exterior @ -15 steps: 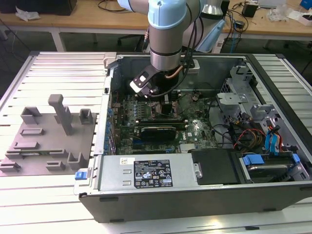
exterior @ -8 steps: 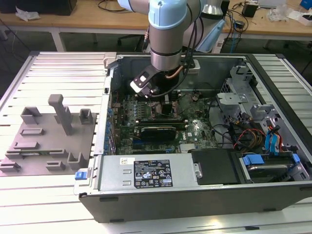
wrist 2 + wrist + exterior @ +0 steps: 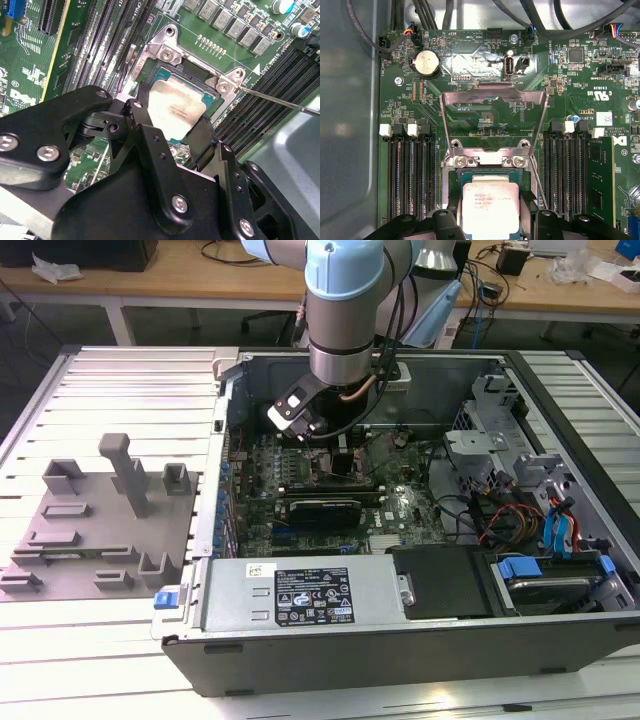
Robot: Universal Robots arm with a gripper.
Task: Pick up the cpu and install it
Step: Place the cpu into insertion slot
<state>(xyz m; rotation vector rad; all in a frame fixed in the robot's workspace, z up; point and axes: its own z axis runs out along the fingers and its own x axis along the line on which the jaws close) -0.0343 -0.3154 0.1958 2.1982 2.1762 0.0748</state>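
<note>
The cpu (image 3: 491,207), a square chip with a shiny silver top, lies within the dark socket (image 3: 167,50) on the green motherboard; its top also shows in the second wrist view (image 3: 175,107). My gripper (image 3: 172,117) is straight over it, one black finger tight against each of two opposite edges, shut on the cpu. In the first wrist view the gripper (image 3: 491,222) sits over the chip and the metal load plate (image 3: 492,92) stands hinged open beyond the socket. In the exterior view the arm reaches down into the open computer case (image 3: 400,640), with the gripper (image 3: 343,452) low over the board.
Memory slots (image 3: 410,175) run along both sides of the socket, and a thin lever rod (image 3: 280,100) sticks out beside it. A grey fixture plate (image 3: 90,530) with upright blocks lies outside the case on the exterior view's left. Drive cages and cables (image 3: 520,500) fill the case's right.
</note>
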